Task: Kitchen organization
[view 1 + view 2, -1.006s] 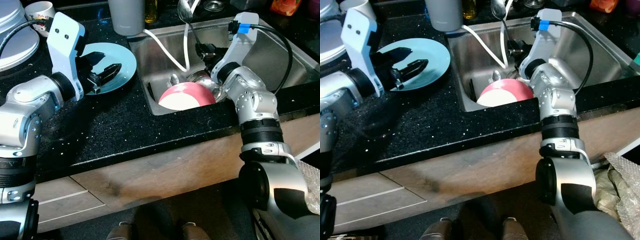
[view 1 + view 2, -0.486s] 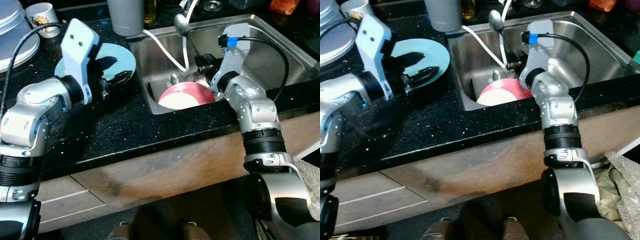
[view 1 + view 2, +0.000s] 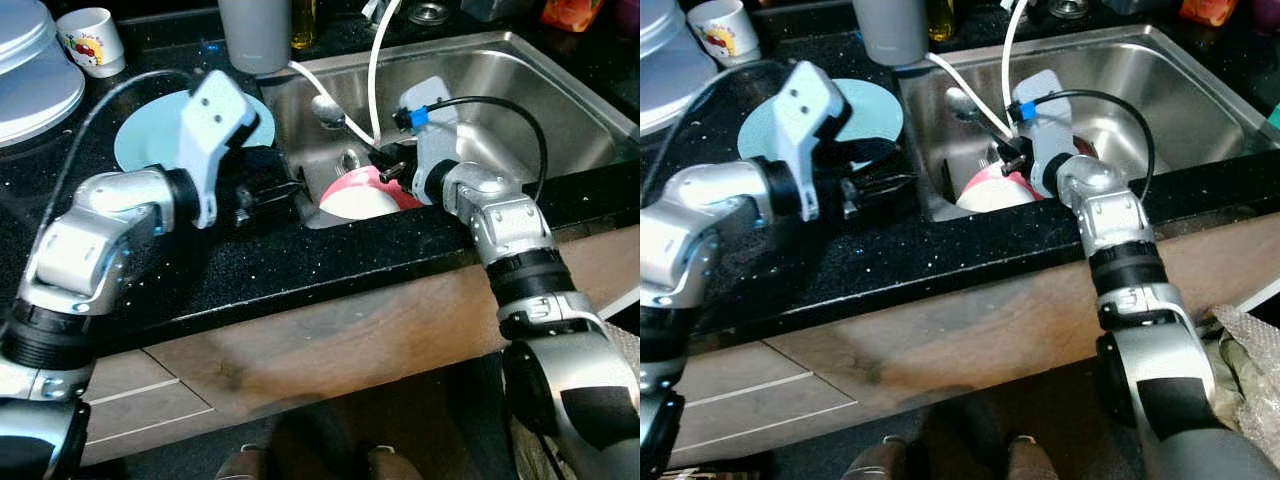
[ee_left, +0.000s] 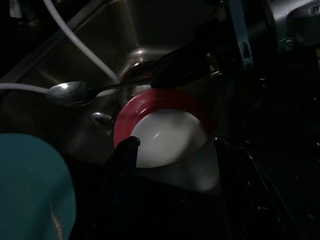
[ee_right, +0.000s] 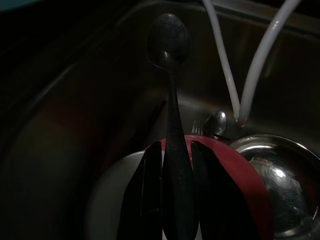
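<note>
A red bowl (image 3: 362,195) with a white inside leans at the front left of the steel sink (image 3: 520,90). My right gripper (image 3: 385,165) hovers just above it, shut on the handle of a metal spoon (image 3: 328,110); the spoon's head points to the sink's left wall. In the right wrist view the fingers (image 5: 152,170) pinch the spoon (image 5: 170,35) over the bowl (image 5: 235,165). My left gripper (image 3: 268,190) stands open over the counter at the sink's left rim. Its wrist view shows the bowl (image 4: 165,132) just beyond its spread fingers (image 4: 125,165).
A light blue plate (image 3: 140,135) lies on the black counter behind my left arm. A mug (image 3: 92,40), stacked plates (image 3: 35,80) and a grey cup (image 3: 255,30) stand at the back. Two white hoses (image 3: 375,60) hang into the sink. A steel bowl (image 5: 272,185) and another spoon (image 5: 216,122) lie beside the red bowl.
My left arm has swung right, from over the blue plate to the sink's left rim. The right gripper has shifted left and the spoon has tipped down toward the sink's left wall.
</note>
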{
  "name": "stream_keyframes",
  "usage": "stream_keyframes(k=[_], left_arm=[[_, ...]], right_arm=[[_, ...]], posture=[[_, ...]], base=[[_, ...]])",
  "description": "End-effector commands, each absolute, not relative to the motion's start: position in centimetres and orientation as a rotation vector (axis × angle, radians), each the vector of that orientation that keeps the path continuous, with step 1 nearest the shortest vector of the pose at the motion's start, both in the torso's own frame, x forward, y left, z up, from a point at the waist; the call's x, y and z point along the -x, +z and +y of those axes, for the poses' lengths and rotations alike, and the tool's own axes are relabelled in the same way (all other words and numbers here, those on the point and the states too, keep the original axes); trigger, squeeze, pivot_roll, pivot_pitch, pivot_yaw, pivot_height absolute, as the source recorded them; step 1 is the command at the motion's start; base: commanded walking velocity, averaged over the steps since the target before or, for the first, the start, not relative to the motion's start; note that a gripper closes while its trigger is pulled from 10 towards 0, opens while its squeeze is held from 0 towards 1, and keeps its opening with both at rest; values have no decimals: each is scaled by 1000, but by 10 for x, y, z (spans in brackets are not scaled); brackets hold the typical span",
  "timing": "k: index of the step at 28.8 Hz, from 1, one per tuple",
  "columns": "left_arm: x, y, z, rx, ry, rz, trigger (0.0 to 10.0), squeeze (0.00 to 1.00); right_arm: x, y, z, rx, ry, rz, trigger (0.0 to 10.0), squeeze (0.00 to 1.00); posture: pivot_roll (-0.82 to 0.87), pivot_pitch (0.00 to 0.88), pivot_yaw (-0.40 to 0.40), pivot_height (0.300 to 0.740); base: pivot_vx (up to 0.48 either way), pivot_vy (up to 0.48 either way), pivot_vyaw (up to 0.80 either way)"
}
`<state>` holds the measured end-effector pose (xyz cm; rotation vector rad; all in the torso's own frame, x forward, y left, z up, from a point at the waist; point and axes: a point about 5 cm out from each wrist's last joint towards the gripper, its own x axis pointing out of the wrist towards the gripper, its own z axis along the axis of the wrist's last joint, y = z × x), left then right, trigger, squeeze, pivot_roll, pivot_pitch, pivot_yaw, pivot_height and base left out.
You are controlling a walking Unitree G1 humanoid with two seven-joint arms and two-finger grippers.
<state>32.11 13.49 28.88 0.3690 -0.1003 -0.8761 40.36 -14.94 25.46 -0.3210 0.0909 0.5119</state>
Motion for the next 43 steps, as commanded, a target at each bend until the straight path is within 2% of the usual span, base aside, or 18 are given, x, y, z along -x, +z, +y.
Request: stream_keyframes(k=[1, 16, 28, 31, 37, 43], left_arm=[[-324, 282, 133, -392, -883, -68, 10000, 0], [-330, 278, 135, -451, -864, -44, 10000, 0], [-336, 296, 142, -437, -810, -125, 10000, 0], [-335, 296, 142, -436, -817, -127, 10000, 0], [-333, 291, 137, -461, -866, -110, 10000, 0], [-332, 286, 135, -509, -885, -90, 10000, 0]], right_arm=[[-405, 240, -153, 346, 517, 163, 10000, 0], [-415, 248, -147, 473, 552, 195, 10000, 0], [-421, 291, -139, 539, 569, 84, 10000, 0], [-421, 297, -136, 535, 604, 71, 10000, 0], [-416, 281, -123, 668, 775, 132, 10000, 0], [-415, 276, -118, 712, 811, 150, 10000, 0]], posture=[[53, 163, 49, 740], [54, 165, 53, 740], [60, 168, 45, 740], [59, 169, 45, 740], [59, 173, 47, 740], [60, 174, 46, 740]], base=[[0, 0, 0], [0, 0, 0], [0, 0, 0], [0, 0, 0], [0, 0, 0], [0, 0, 0]])
